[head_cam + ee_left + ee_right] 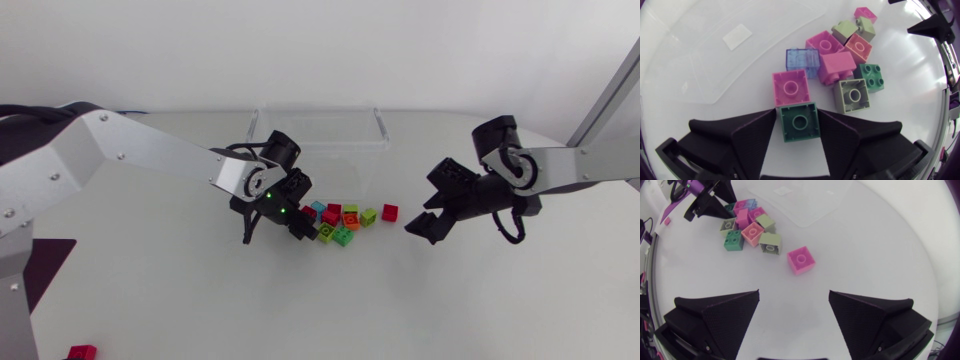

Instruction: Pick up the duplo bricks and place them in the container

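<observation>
You have the container [318, 128] at the table's far side, with the brick pile [338, 222] just before it. Your left gripper [272, 232] sits at the pile's left end, with the end brick [800, 121] between its fingers, both seemingly touching it. A lone brick [390, 212] lies between the pile and your right gripper [794, 294].
</observation>
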Controlling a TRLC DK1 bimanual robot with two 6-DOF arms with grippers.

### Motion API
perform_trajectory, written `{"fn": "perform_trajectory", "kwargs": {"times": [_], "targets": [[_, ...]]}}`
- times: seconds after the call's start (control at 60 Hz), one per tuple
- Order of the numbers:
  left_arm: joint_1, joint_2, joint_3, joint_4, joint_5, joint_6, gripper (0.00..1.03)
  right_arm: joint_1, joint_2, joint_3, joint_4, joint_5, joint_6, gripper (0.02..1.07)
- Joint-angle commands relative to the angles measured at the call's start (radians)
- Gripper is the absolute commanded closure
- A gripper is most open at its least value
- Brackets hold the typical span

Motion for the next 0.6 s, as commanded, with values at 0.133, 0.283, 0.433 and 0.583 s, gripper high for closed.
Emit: {"fn": "perform_trajectory", "kwargs": {"times": [0.133,0.283,0.433,0.583], "targets": [[0.008,-0.086,-0.120,0.028,-0.005,0.063,0.69,0.016,0.107,0.108,-0.042,-0.048,-0.139,0.07],[0.025,-0.196,-0.153,0.012,0.001,0.081,0.69,0.009,0.170,0.200,-0.061,-0.060,-0.147,0.07],[0.031,-0.311,-0.158,-0.038,0.034,0.085,0.69,0.006,0.247,0.255,-0.088,-0.068,-0.184,0.07],[0.053,-0.414,-0.118,-0.077,0.069,0.083,0.69,0.020,0.302,0.278,-0.088,-0.069,-0.193,0.07]]}}
